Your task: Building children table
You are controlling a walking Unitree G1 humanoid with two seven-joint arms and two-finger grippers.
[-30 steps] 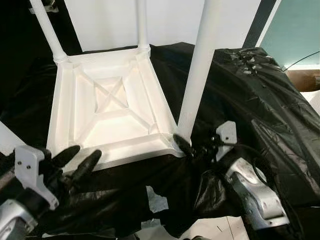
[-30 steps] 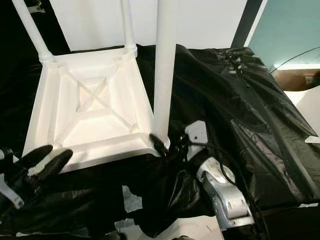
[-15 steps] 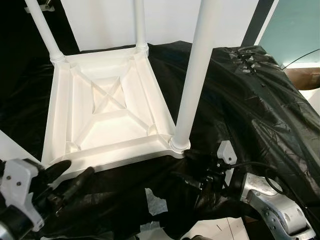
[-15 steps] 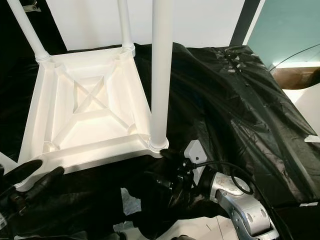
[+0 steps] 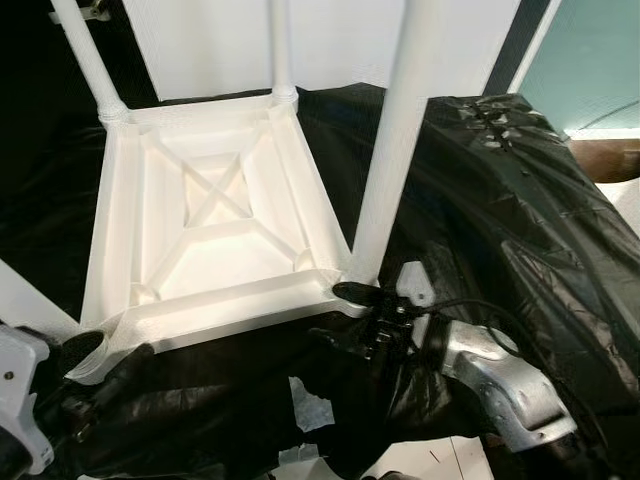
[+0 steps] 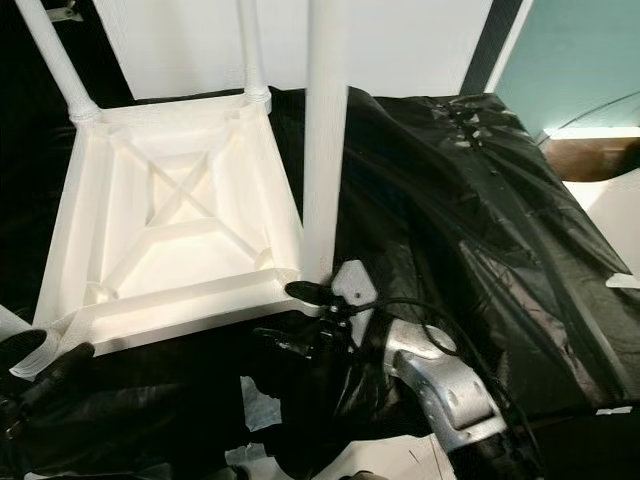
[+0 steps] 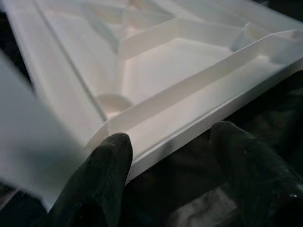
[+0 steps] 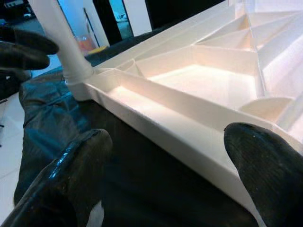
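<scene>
four white legs already stand up from the children table (image 5: 215, 215), which lies upside down on a black plastic sheet (image 5: 520, 200), its ribbed underside facing up to us. we see one leg at the far left corner (image 5: 88, 55), one at the far right corner (image 5: 281, 45), and one tall leg at the near right corner (image 5: 390, 150). their long axes run upward and away from the top, while the top itself lies flat, its near edge turned toward us.

at the near left corner a fourth leg (image 5: 30, 300) stands upright, like the other three. it looks seated, though the joint is partly hidden, so we say this as a judgement only.

our left gripper (image 5: 105, 385) is low, just in front of this corner, and its fingers are apart with nothing between them; in the left wrist view the table edge (image 7: 199, 109) passes right beyond the two fingertips (image 7: 111, 156). our right gripper (image 5: 345, 315) is near the base of the near right leg, also spread wide and holding nothing.

we think the next move turns on the near left corner: it lies just ahead of the left gripper, so the left arm is clearly the nearer one. the leg there is already upright, parallel to the other three.
</scene>
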